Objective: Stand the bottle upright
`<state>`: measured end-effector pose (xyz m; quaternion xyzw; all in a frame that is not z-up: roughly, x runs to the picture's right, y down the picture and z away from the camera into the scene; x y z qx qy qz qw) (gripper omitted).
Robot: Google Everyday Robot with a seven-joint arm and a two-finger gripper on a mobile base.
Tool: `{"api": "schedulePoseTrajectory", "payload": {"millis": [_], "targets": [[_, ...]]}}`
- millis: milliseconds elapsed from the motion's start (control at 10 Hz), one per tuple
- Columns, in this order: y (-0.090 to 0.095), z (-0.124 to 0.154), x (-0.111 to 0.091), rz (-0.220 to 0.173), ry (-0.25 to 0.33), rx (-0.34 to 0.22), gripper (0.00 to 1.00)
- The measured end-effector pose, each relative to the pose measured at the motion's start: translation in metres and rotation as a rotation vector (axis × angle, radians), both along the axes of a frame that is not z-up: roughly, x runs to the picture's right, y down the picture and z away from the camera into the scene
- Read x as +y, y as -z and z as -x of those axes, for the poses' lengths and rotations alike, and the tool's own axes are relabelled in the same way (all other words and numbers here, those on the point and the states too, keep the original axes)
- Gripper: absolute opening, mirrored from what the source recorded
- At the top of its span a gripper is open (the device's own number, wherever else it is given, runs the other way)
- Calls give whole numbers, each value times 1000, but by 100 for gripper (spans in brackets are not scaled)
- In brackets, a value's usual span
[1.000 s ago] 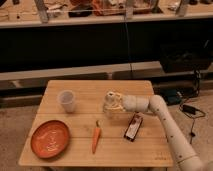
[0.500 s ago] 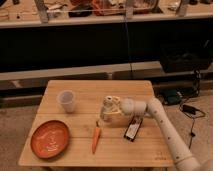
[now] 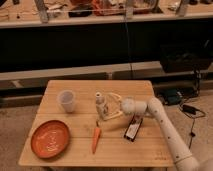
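The bottle (image 3: 102, 105) is small and whitish with a narrow neck, and it leans to the left near the middle of the wooden table (image 3: 75, 157). My gripper (image 3: 109, 106) reaches in from the right at the end of the pale arm and is open at the bottle's right side. The bottle's base is at the tabletop; I cannot tell whether it rests there.
A translucent cup (image 3: 66, 100) stands left of the bottle. An orange plate (image 3: 50, 138) lies at the front left, with a carrot (image 3: 96, 139) beside it. A dark flat packet (image 3: 132, 128) lies under my forearm. Shelves run behind the table.
My gripper is in about the same place, and the bottle has shifted a little left. The bottle has tipped to the left, and nothing else has moved.
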<state>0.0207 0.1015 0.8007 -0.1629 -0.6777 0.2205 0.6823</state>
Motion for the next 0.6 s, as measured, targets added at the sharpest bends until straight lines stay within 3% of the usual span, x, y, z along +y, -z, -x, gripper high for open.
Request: {"api": "schedulePoseTrajectory", "payload": {"millis": [200, 500, 600], "targets": [[-8, -12, -2, -7, 19, 36, 80], [-28, -53, 0, -7, 40, 138, 80], [-38, -71, 4, 2, 81, 187, 80]]}}
